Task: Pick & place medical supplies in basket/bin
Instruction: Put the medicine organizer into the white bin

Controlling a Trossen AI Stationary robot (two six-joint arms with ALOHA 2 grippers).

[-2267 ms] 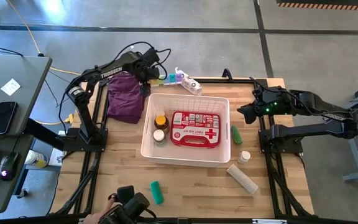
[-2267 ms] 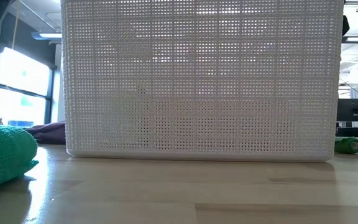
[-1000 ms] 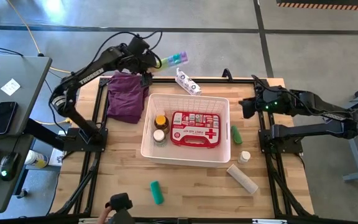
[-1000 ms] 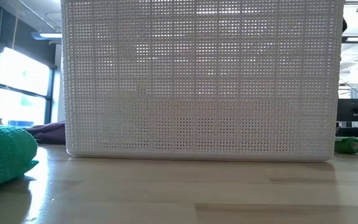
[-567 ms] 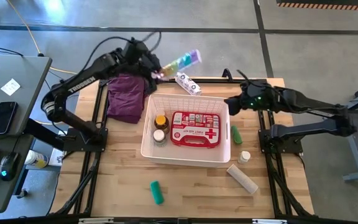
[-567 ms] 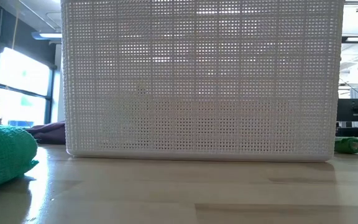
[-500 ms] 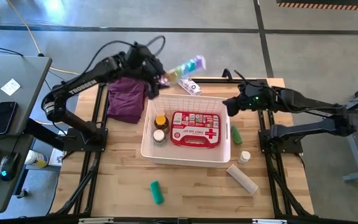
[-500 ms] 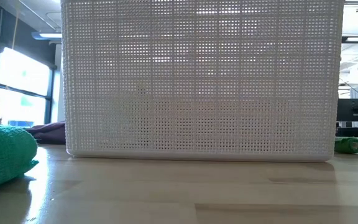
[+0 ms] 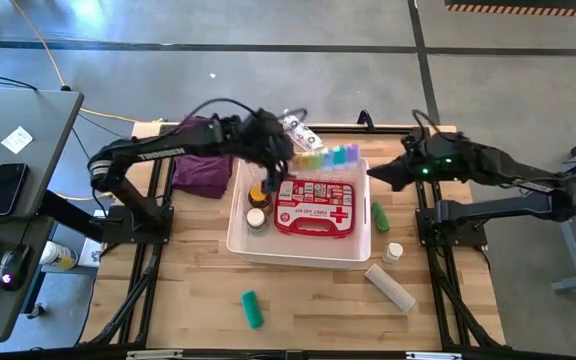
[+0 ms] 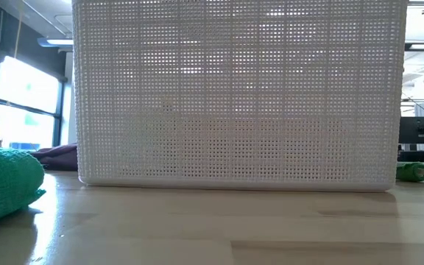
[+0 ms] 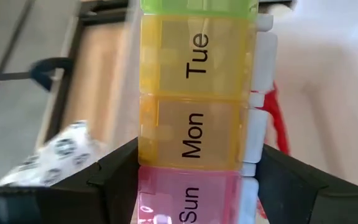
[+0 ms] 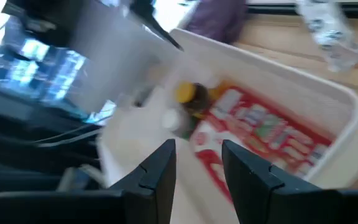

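Note:
The rainbow pill organizer hangs over the far part of the white basket, and my left gripper is shut on it. In the left wrist view the organizer runs away from the fingers, with day labels showing. Inside the basket lie the red first-aid pouch, an amber bottle and a white-capped bottle. My right gripper hovers open by the basket's far right corner, with nothing between its fingers. My left gripper pinches the organizer near its pink "Sun" end between its two fingers, one on each long side. The fingers lie across it, slanting down from the table's left. The organizer sticks out past them toward the right, lifted clear above the basket.
A white printed packet lies at the far edge, the purple cloth left of the basket. To the basket's right lie a green tube, a small white-capped bottle and a beige roll. A green roll lies near the front.
My left gripper has swung from beyond the table's far edge toward the right and the near side, carrying the organizer to above the basket's far part. The organizer stays in the hold, clear of everything. My right gripper has turned at the wrist beside the basket.

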